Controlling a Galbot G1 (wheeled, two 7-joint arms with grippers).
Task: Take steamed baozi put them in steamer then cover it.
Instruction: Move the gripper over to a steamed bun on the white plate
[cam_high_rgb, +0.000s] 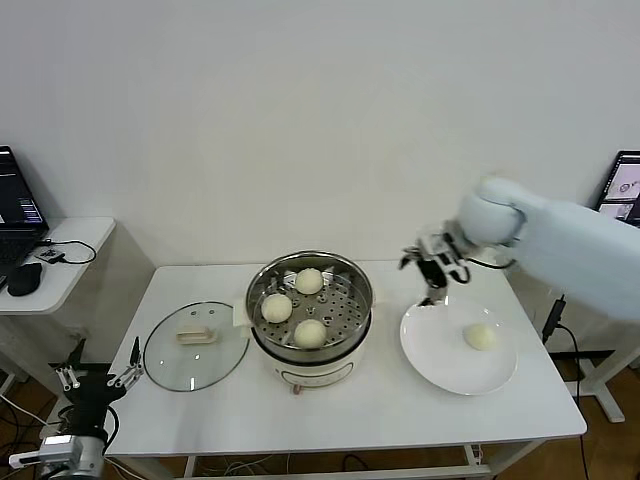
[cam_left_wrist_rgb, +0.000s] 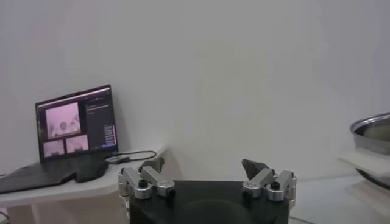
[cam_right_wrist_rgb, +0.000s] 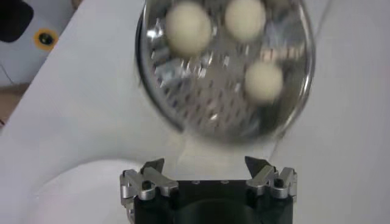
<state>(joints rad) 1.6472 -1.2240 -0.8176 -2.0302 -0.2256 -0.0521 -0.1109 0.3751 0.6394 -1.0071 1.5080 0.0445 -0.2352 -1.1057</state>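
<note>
You have three baozi sitting in the steamer at the middle of the table, on its perforated tray: one at the far side, one toward the robot's left, one at the near side. The fourth baozi lies on the white plate to the steamer's right, on the plate's right half.

Your right gripper hangs above the table's far edge, between the steamer and the plate, just past the plate's far rim. Its fingers stand wide apart with nothing between them; its wrist camera looks down on the steamer and the three buns.

The cover lies flat on the table just left of the steamer, handle up, its rim near the steamer's base.

Your left gripper is held raised beyond the table's left near corner, well away from the cover. Its fingers are also spread wide and empty. A laptop is open on the side desk further left.
</note>
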